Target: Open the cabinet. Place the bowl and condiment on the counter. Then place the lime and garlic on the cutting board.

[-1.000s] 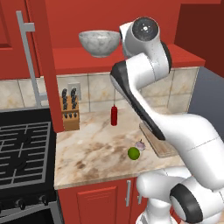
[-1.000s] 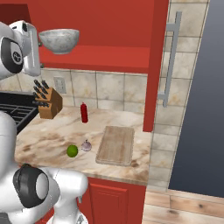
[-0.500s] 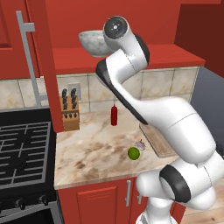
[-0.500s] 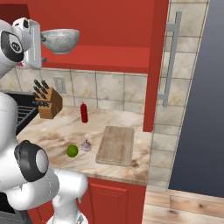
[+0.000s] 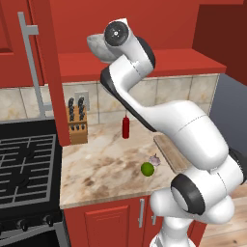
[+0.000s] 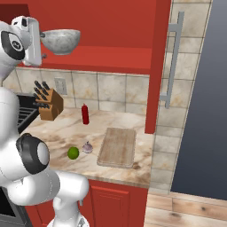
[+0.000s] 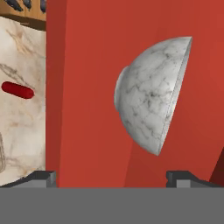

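In the right base view the tool [image 6: 43, 34] is seen raised to the level of the cabinet shelf, just left of the bowl [image 6: 61, 41]; whether it touches the bowl cannot be told. In the hand view its two fingertips [image 7: 41, 177] are spread wide with nothing between them, so the tool is released, and the bowl [image 7: 151, 94] is seen ahead of them, rolled on its side by the camera's tilt, against the red interior. The cabinet [image 6: 156, 66] is open, its door turned edge-on with the long grey handle [image 6: 173, 60] facing right. The bowl rests upright on the red shelf inside.

On the bench [image 6: 66, 128] below, from left to right, a wooden knife block [image 6: 48, 104] is placed against the tiled wall, then the condiment [image 6: 85, 114] stands upright near the wall. Nearer the front edge the lime [image 6: 73, 153] and the garlic [image 6: 88, 147] lie just beside each other, the garlic to the right. The cutting board [image 6: 117, 146] lies flat to the right of the garlic, apart from it and bare.

In the left base view a black stove [image 5: 24, 164] is seen left of the bench, and the bowl [image 5: 99, 47] is partly hidden behind the arm's wrist.
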